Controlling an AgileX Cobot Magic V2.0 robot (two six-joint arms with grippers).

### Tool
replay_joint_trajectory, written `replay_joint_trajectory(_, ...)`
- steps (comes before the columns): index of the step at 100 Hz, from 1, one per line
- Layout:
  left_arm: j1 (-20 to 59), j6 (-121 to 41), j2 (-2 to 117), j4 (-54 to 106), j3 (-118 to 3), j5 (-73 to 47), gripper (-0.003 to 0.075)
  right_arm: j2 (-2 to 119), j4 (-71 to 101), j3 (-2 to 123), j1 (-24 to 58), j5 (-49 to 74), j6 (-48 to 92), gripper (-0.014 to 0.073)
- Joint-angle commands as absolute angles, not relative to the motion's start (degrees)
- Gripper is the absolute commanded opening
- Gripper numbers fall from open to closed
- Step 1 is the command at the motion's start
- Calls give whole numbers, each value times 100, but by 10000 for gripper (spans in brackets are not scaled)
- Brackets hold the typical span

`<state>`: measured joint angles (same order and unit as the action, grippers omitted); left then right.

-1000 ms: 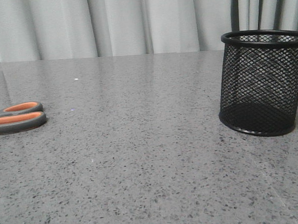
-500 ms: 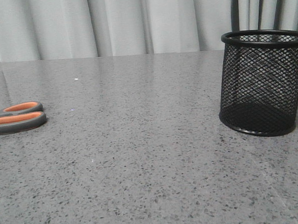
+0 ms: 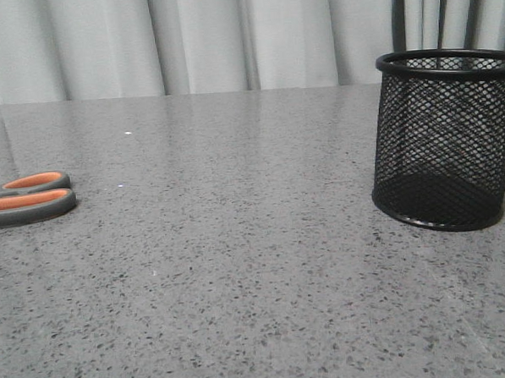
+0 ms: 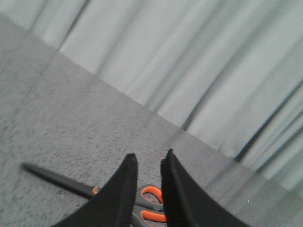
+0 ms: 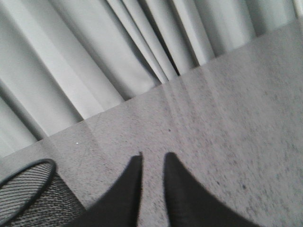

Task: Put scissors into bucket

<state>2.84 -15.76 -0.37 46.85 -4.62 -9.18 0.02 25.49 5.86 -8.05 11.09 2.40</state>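
The scissors (image 3: 29,201) lie flat at the table's far left edge; only their grey handles with orange lining show there. The black wire-mesh bucket (image 3: 445,141) stands upright and empty at the right. Neither gripper shows in the front view. In the left wrist view my left gripper (image 4: 150,154) hovers over the scissors (image 4: 57,177), its empty fingers almost together above the handles. In the right wrist view my right gripper (image 5: 154,156) is also nearly closed and empty above bare table, with the bucket (image 5: 28,198) beside it.
The speckled grey table (image 3: 240,266) runs back to a pale curtain (image 3: 211,39) along its far edge. The scissors' blades run out of the front view past the left border.
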Motion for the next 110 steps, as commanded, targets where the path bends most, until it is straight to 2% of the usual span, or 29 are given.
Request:
replay_joint_trajectory(1, 283, -1715, 182, 3908, -1159, -1100, 295, 337, 2306, 1233, -796, 1184, 275, 311)
replay_joint_trajectory(7, 283, -1715, 439, 3645, -1461, -1162, 353, 616, 2253, 1523, -796, 1448, 275, 416)
replay_joint_trajectory(14, 283, -1724, 834, 3350, -1851, -1414, 354, 929, 2255, 1892, -796, 1814, 275, 459)
replay_joint_trajectory(25, 283, -1724, 1723, 2628, -2599, -2622, 320, 1335, 2255, 2442, -765, 2431, 533, 451)
replay_joint_trajectory(34, 322, -1724, 2613, 2145, -3314, -3728, 302, 1414, 2255, 2704, -606, 2478, 769, 451)
replay_joint_trajectory(45, 773, -1727, 3444, 1585, -4091, -4109, 302, 1491, 2255, 2840, -490, 2456, 794, 451)
replay_joint_trajectory(59, 1472, -1967, 4574, 0, -5119, -5198, 306, 1491, 2255, 2849, -481, 2619, 794, 451)
replay_joint_trajectory(74, 2546, -2491, 5377, -1955, -5707, -5672, 307, 1491, 2255, 2849, -467, 2695, 794, 450)
replay_joint_trajectory(84, 3053, -2981, 5711, -2601, -5772, -5886, 317, 1491, 2255, 2849, -419, 2695, 794, 450)
replay_joint_trajectory(99, 3275, -3477, 6210, -2710, -5772, -5878, 408, 1491, 2255, 2849, -298, 2684, 794, 450)
replay_joint_trajectory(110, 3275, -3533, 6534, -2900, -5772, -5893, 416, 1491, 2255, 2849, -221, 2665, 794, 451)
